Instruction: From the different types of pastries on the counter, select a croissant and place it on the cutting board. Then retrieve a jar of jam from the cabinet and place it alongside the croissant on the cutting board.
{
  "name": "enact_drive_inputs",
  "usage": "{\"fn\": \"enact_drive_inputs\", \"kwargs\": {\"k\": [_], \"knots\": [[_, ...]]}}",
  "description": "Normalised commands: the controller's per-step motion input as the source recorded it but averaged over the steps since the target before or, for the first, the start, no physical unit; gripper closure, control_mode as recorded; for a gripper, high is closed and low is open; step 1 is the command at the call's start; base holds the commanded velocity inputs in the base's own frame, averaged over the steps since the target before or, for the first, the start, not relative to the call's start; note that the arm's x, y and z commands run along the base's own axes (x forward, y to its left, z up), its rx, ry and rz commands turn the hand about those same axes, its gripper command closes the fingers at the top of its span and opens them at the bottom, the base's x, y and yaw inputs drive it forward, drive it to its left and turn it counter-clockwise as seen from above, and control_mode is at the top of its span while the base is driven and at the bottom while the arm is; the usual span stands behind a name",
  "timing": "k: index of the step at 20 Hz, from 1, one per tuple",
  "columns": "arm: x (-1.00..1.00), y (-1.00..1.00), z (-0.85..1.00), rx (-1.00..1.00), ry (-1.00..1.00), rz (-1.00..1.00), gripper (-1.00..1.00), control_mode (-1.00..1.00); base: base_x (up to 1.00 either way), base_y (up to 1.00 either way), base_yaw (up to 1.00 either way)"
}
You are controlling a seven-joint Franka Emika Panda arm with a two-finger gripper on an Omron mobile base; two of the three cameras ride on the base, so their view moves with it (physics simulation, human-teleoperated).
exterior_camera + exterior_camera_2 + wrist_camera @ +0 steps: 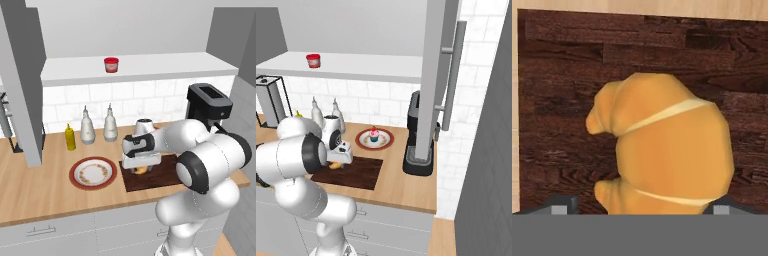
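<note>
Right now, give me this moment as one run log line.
phase: croissant placed | hand: open, over croissant | croissant: on cutting board | jar of jam: on cabinet shelf | next: probably fetch jam

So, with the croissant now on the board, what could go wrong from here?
The open gripper sits low around the croissant; lifting crookedly might drag it off the cutting board. The jar of jam stands high on the cabinet shelf, so reaching it could be awkward.
</note>
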Motion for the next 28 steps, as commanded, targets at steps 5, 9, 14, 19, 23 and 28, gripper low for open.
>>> {"fn": "enact_drive_inputs", "kwargs": {"k": [5, 9, 14, 19, 23, 28], "knots": [[0.0, 0.0, 0.77, 0.06, 0.0, 0.0, -1.0, -1.0, 0.0, 0.0, 0.0], [0.0, 0.0, 0.61, 0.08, 0.0, 0.0, -1.0, -1.0, 0.0, 0.0, 0.0], [-0.04, 0.01, 0.52, 0.07, -0.02, 0.0, -1.0, -1.0, 0.0, 0.0, 0.0], [0.0, 0.03, 0.03, 0.05, 0.0, -0.01, -1.0, -1.0, 0.0, 0.0, 0.0], [0.0, 0.09, 0.39, 0.04, -0.01, -0.02, -1.0, -1.0, 0.0, 0.0, 0.0], [0.0, 0.11, 0.83, 0.0, -0.11, 0.0, -1.0, -1.0, 0.0, 0.0, 0.0]]}}
